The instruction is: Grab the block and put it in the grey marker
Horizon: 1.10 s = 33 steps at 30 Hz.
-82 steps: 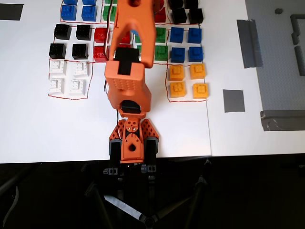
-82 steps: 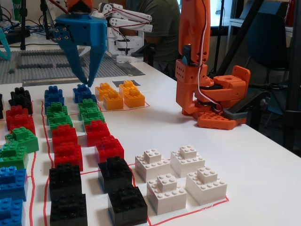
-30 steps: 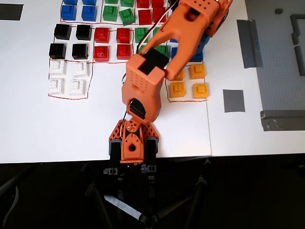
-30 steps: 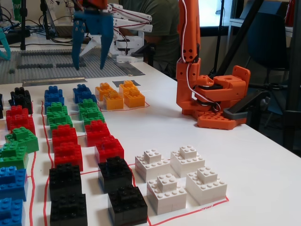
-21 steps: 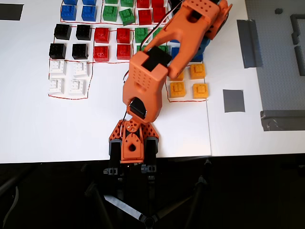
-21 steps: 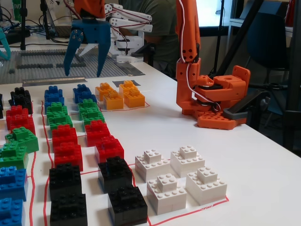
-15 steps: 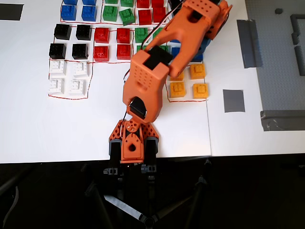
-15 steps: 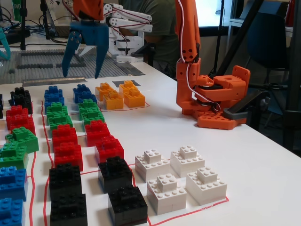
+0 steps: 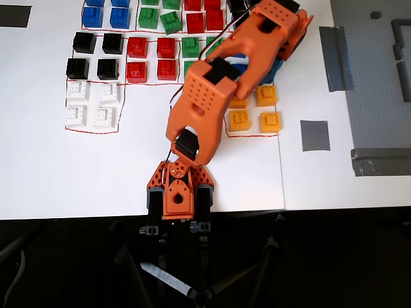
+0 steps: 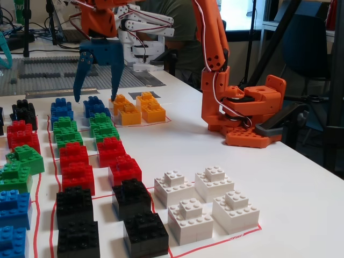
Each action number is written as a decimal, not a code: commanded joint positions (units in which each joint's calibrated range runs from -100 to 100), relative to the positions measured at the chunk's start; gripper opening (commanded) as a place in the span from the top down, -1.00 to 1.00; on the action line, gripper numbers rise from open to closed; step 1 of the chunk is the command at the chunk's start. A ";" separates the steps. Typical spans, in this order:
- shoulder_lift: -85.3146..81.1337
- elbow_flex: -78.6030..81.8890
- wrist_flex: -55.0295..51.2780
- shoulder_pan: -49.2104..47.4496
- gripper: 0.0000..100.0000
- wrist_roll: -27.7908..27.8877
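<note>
In the fixed view, four blue blocks sit at the far end of the block rows, two on the left (image 10: 62,110) and two on the right (image 10: 95,107). My gripper (image 10: 95,100) has blue fingers (image 10: 80,72) and is open and empty. It hangs tips down, with the fingertips on either side of one of the right blue blocks; I cannot tell whether they touch it. The grey marker (image 9: 314,135) is a small dark-grey square right of the yellow blocks. It shows as a dark patch behind them in the fixed view (image 10: 144,94). In the overhead view the orange arm (image 9: 205,102) covers the gripper and these blocks.
Yellow blocks (image 9: 270,122) lie between the gripper and the marker. Green, red, black and white blocks (image 10: 207,201) fill rows inside red outlines. More blue blocks (image 9: 106,14) sit at the overhead view's top left. Long grey tape strips (image 9: 335,58) and a grey baseplate (image 9: 385,77) lie right.
</note>
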<state>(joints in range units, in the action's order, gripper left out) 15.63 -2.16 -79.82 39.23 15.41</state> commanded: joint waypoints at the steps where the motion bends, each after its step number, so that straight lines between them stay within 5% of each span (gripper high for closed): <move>1: -4.23 -4.51 1.11 2.37 0.38 0.54; 33: -3.71 3.75 8.05 2.12 0.37 0.59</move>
<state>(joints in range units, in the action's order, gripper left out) 16.33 3.78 -73.09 41.18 15.46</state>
